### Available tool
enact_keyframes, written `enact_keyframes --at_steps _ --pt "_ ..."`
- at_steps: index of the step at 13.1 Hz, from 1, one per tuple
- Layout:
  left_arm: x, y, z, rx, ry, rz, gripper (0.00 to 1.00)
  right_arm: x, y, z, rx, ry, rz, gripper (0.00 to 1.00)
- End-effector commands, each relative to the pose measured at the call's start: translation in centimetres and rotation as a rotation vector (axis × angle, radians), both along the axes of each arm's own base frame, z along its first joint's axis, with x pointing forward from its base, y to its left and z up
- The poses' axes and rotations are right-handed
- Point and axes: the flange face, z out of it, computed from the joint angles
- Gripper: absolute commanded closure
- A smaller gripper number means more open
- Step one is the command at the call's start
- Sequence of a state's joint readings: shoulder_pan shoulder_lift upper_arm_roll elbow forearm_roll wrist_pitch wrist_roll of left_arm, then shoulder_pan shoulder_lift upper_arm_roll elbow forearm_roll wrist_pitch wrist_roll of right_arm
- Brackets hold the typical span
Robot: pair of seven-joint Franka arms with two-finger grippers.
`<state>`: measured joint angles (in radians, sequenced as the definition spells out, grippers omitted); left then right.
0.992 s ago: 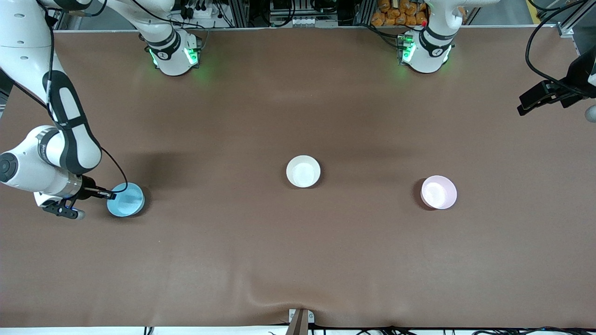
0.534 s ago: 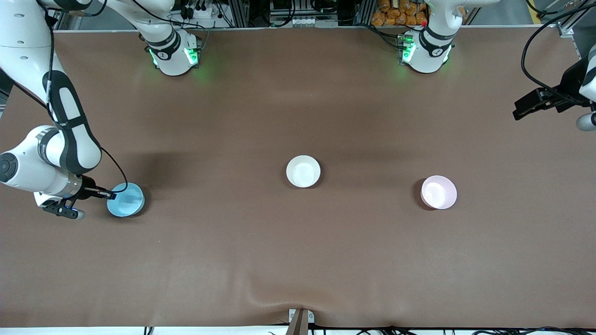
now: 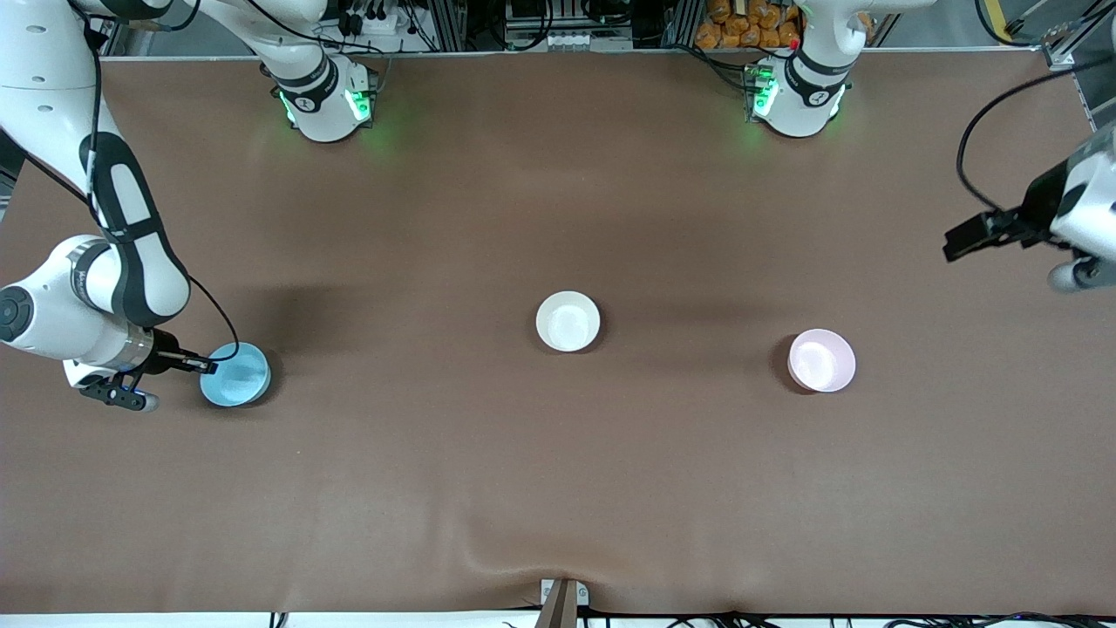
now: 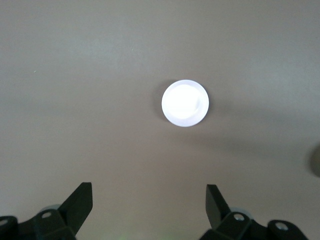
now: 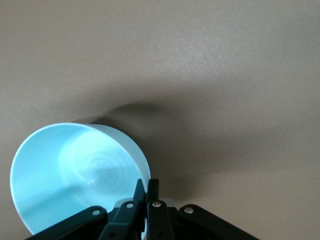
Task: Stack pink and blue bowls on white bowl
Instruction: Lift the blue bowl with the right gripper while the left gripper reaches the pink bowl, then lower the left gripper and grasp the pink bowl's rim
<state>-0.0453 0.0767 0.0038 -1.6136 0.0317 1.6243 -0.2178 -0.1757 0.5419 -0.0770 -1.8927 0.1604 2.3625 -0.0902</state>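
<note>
The light blue bowl (image 3: 235,374) (image 5: 75,170) rests on the table at the right arm's end. My right gripper (image 3: 202,363) (image 5: 147,185) is shut on its rim, one finger inside and one outside. The white bowl (image 3: 568,321) stands alone at mid-table. The pink bowl (image 3: 821,360) sits toward the left arm's end, slightly nearer the front camera than the white one. My left gripper (image 3: 952,246) (image 4: 150,189) hangs open and empty above the table's left-arm end. In the left wrist view a pale bowl (image 4: 185,103), its colour washed out, lies well below the fingers.
The brown table mat (image 3: 558,488) has a small wrinkle at its front edge, by a metal bracket (image 3: 562,597). Both arm bases (image 3: 327,100) (image 3: 798,96) stand along the back edge. A black cable (image 3: 976,131) loops over the left arm's end.
The left arm has swung in over the table from its end, gripper still open. The right arm and all three bowls have stayed where they were.
</note>
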Motion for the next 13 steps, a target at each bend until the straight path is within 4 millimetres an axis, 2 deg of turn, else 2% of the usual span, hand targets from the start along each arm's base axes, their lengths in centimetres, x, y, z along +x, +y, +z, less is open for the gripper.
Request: enact_keyframes --at_steps 1,6,8,10,13 --pt "1.2 0.1 -5.7 -0.02 -0.022 0.001 0.0 -0.1 -0.3 1.4 0.02 -0.003 0.004 1.0" --pt "4.1 0.3 -17.5 -0.021 -0.004 -0.007 0.0 0.1 -0.3 2.9 0.019 -0.019 0.007 1.0" --pt "4.9 1.2 -20.9 -0.021 0.013 0.004 0.03 0.0 -0.3 2.9 0.02 -0.018 0.005 1.0" --pt "5.2 1.3 -24.0 -0.021 0.038 0.006 0.18 0.0 -0.2 2.8 0.021 -0.015 0.007 1.0" --pt "5.6 1.6 -28.2 -0.024 0.061 0.001 0.22 -0.1 -0.5 2.9 0.021 -0.015 0.002 1.0"
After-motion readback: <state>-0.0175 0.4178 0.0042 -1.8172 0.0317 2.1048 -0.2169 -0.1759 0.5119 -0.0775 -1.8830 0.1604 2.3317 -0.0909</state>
